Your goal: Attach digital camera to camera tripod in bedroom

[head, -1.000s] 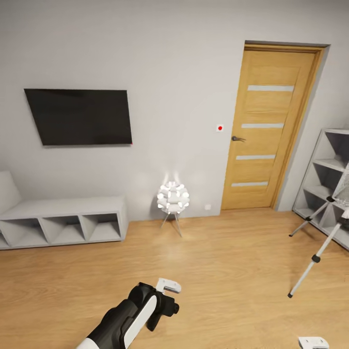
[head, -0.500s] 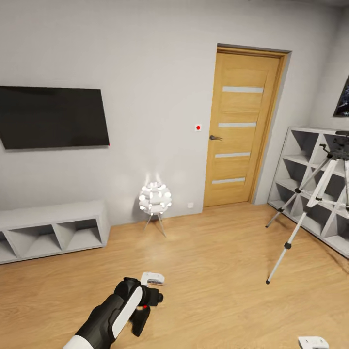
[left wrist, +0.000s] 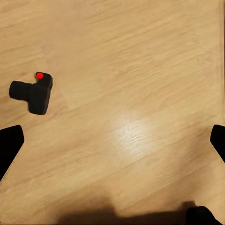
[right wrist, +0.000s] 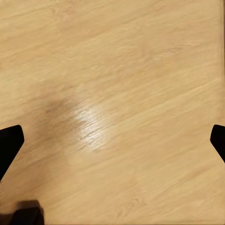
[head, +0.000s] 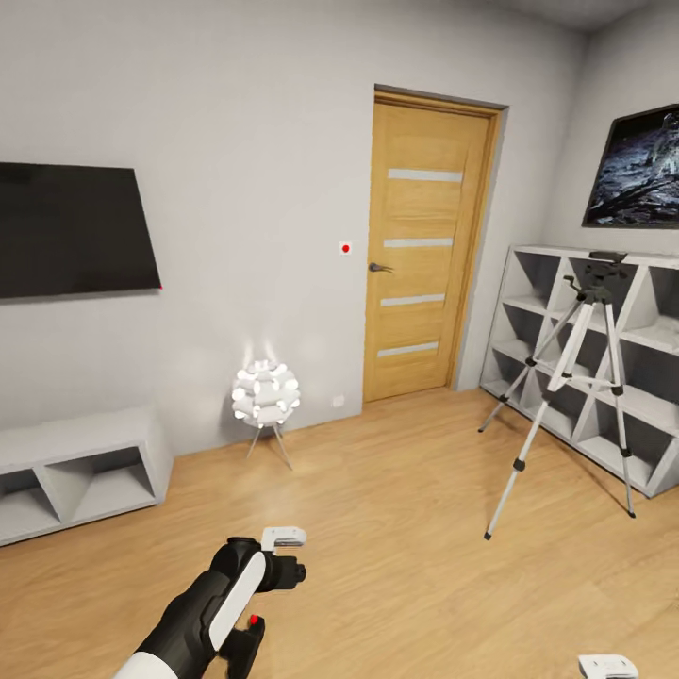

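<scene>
The digital camera [head: 247,643], a small black box with a red dot, lies on the wood floor just below my left forearm. In the left wrist view the digital camera [left wrist: 33,93] sits on the floor off to one side of the left gripper [left wrist: 112,143], which is open, its dark fingertips [left wrist: 10,145] far apart and nothing between them. The camera tripod [head: 582,377] stands at the right on silver-white legs, in front of the white shelving. My left gripper [head: 283,566] hangs low at centre-left. The right gripper [right wrist: 112,140] is open over bare floor.
An orange-brown door [head: 424,250] is shut in the far wall. White cubby shelving [head: 651,377] lines the right wall under a moon picture [head: 637,165]. A white ball lamp [head: 265,394], a low white bench [head: 75,471] and a wall TV [head: 66,231] stand at the left.
The whole view has swung to the right, bringing the tripod, shelving and moon picture further in. The digital camera now shows on the floor under my left arm.
</scene>
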You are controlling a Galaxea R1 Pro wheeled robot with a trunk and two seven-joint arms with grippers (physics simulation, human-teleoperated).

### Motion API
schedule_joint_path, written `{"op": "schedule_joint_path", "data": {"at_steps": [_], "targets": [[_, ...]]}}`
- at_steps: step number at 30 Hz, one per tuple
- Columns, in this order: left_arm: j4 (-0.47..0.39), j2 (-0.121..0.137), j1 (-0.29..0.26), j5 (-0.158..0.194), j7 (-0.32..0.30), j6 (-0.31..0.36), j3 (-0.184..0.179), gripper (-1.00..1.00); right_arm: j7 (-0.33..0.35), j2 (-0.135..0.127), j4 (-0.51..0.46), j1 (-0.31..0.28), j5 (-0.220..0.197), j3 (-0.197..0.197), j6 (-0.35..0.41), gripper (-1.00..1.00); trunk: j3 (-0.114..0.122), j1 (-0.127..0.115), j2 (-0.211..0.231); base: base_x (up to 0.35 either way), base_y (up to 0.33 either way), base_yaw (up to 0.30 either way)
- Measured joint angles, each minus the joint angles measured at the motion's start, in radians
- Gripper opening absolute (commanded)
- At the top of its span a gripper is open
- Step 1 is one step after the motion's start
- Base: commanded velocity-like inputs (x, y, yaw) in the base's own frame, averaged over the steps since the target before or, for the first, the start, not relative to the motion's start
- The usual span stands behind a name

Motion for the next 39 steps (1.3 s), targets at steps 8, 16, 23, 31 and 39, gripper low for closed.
{"op": "schedule_joint_path", "data": {"at_steps": [8,16,23,31,39], "targets": [[0.000,0.002,0.000,0.001,0.000,0.000,0.004,1.00,-0.004,0.003,0.000,0.000,-0.001,0.000,0.000,1.00,0.000,0.000,0.000,0.289,0.136,-0.268],[0.000,-0.008,0.003,0.008,0.114,0.003,0.160,1.00,-0.001,0.001,0.001,0.000,0.004,0.001,0.000,1.00,0.000,0.000,0.000,0.103,0.047,-0.187],[0.000,-0.017,0.003,0.014,0.184,0.003,0.209,1.00,0.001,0.000,0.002,-0.001,0.005,0.001,0.000,1.00,-0.022,0.027,-0.049,0.008,0.004,-0.025],[0.098,-0.008,-0.008,0.015,0.195,-0.075,0.254,1.00,0.022,0.000,0.043,-0.001,0.003,0.004,-0.043,1.00,-0.047,0.058,-0.105,0.001,0.001,-0.005],[0.299,0.001,-0.011,0.013,0.171,-0.279,0.303,1.00,0.069,-0.006,0.065,-0.008,-0.003,-0.002,-0.129,1.00,-0.072,0.089,-0.161,0.000,0.000,0.000]]}}
